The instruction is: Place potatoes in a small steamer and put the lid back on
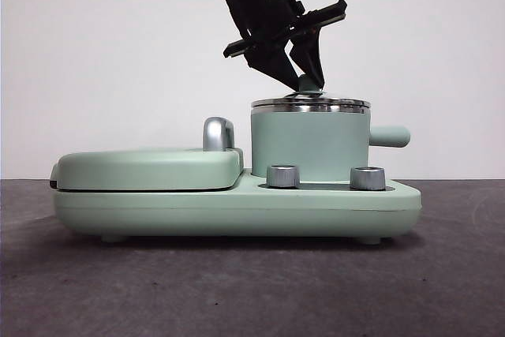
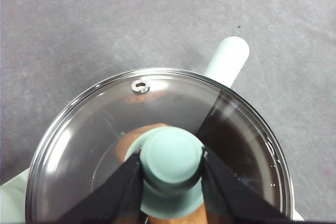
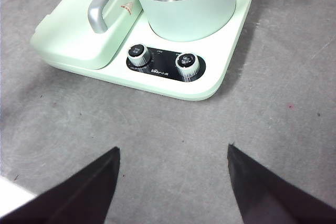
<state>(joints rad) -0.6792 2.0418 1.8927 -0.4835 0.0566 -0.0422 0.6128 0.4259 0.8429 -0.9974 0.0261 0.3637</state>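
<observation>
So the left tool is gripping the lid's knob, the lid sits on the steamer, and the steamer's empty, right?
Not empty. The left wrist view shows the potato through the glass lid, inside the steamer. The left tool does grip the knob.

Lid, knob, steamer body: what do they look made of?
Lid: clear glass pane, since the potato shows through it, with a polished steel rim that gleams.
Knob, held between the left gripper jaws: matte mint green, likely plastic.
Steamer: matte mint-green wall, coated metal or plastic, hard to tell, under a shiny steel rim.
</observation>
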